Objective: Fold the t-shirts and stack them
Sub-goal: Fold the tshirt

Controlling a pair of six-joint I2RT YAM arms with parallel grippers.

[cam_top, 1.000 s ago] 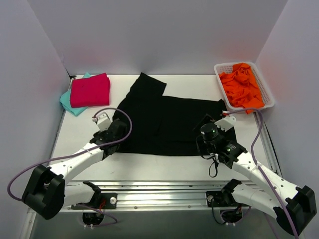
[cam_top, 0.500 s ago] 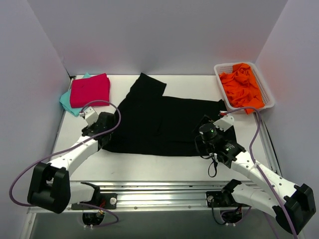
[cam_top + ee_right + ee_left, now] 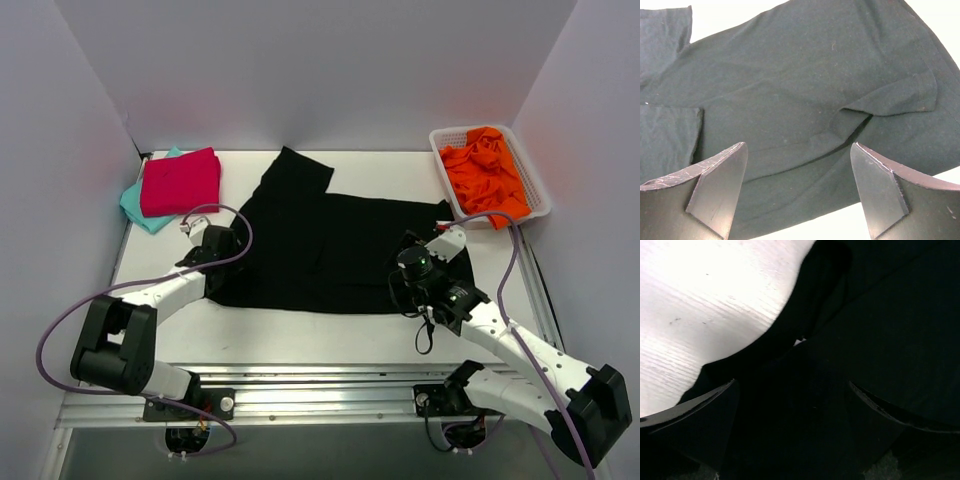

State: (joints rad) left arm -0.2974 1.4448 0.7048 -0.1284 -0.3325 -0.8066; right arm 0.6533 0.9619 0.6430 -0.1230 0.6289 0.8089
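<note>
Nearest us, our left gripper and right gripper both have jaws spread wide, holding nothing. They sit low over opposite ends of the big black soft-cloth t-shirt, probably lining up a fold. Further back left, the folded magenta-pink shirt tops the teal one, so that's our stack.

Robot lab cell: white walls are enclosing a white table around the left claw and right claw.
</note>
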